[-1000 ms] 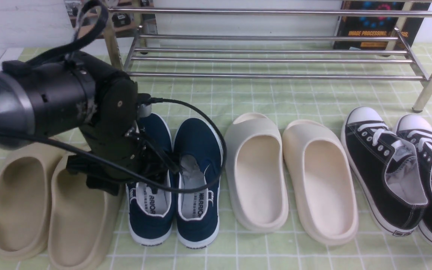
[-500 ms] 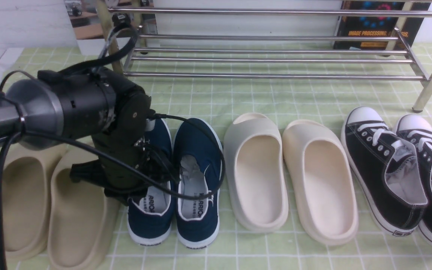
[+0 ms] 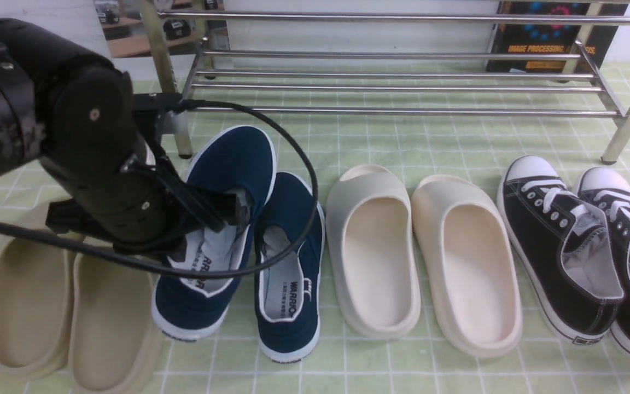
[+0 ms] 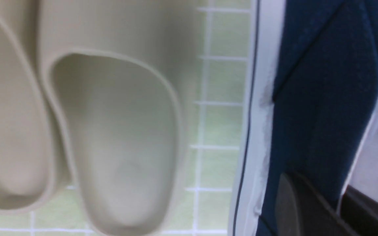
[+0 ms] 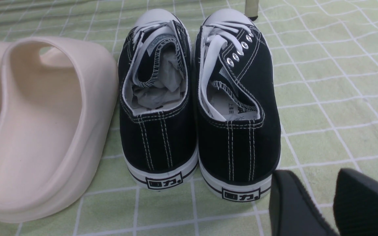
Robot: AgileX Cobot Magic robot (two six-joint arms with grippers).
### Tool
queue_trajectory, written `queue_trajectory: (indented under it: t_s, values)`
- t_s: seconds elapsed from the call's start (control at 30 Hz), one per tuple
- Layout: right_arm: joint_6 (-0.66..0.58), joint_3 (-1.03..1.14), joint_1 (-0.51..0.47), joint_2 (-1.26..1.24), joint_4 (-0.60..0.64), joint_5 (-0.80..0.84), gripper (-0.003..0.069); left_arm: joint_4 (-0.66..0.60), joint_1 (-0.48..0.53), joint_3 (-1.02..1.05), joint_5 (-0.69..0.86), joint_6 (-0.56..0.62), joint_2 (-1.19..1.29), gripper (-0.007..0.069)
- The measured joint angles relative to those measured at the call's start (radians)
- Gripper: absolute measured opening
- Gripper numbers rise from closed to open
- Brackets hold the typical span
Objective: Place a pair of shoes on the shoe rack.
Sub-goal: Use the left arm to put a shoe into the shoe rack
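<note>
The pair of navy-blue canvas slip-on sneakers with white rubber soles [image 3: 285, 208] is divided. The left sneaker [image 3: 233, 164] is pinched by the left hand [image 3: 226, 210]. Its fingers [image 4: 294, 203] close on the side wall by the shoe's opening, one outside on the blue canvas and one inside against the white lining. That shoe is tilted, toe towards the rack, and appears to be clear of the green-checked table [image 3: 402, 148]. The right sneaker [image 3: 287, 257] lies flat on the table just beside it, between it and the cream foam slides [image 3: 375, 251].

The low, shiny chrome metal shoe rack [image 3: 391, 112] stands behind the row of footwear, and neither sneaker is on its bars. I judge the task to be at an early stage: one shoe is in hand but not placed, the other is untouched, and both have yet to reach the rack.

The right hand [image 5: 320, 209] hovers low near the heels of the black lace-up sneakers with white toe caps [image 5: 195, 108]. Its fingers are a little apart and hold nothing, and it does not show in the front view.

In the front view the bulky left arm [image 3: 74, 137] covers most of the grip. The left wrist view is blurred and cuts the fingers off at its edge. The rack's top and ends are cropped, and the beige foam slides [image 3: 36, 306] lie partly behind the arm.
</note>
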Motion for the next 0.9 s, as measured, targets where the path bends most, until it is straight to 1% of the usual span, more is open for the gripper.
queue_trajectory:
  t_s: [0.13, 0.27, 0.37, 0.4, 0.5, 0.6, 0.67, 0.73, 0.9]
  values:
    - [0.000, 0.000, 0.000, 0.000, 0.000, 0.000, 0.0239, -0.039, 0.000, -0.038, 0.007, 0.046, 0.007, 0.0026]
    - [0.000, 0.000, 0.000, 0.000, 0.000, 0.000, 0.0239, -0.068, 0.023, -0.156, 0.004, 0.091, 0.058, 0.0026]
    - [0.000, 0.000, 0.000, 0.000, 0.000, 0.000, 0.0239, -0.126, 0.069, -0.230, 0.007, 0.145, 0.117, 0.0026]
    - [0.000, 0.000, 0.000, 0.000, 0.000, 0.000, 0.0239, -0.167, 0.101, -0.270, 0.011, 0.187, 0.155, 0.0026]
    - [0.000, 0.000, 0.000, 0.000, 0.000, 0.000, 0.0239, -0.253, 0.174, -0.353, 0.029, 0.265, 0.241, 0.0026]
    - [0.000, 0.000, 0.000, 0.000, 0.000, 0.000, 0.0239, -0.318, 0.226, -0.422, 0.038, 0.299, 0.324, 0.0026]
    - [0.000, 0.000, 0.000, 0.000, 0.000, 0.000, 0.0239, -0.330, 0.240, -0.446, 0.039, 0.313, 0.350, 0.0026]
    - [0.000, 0.000, 0.000, 0.000, 0.000, 0.000, 0.0239, -0.337, 0.259, -0.523, 0.040, 0.348, 0.412, 0.0026]
    - [0.000, 0.000, 0.000, 0.000, 0.000, 0.000, 0.0239, -0.327, 0.263, -0.654, 0.041, 0.358, 0.503, 0.0026]
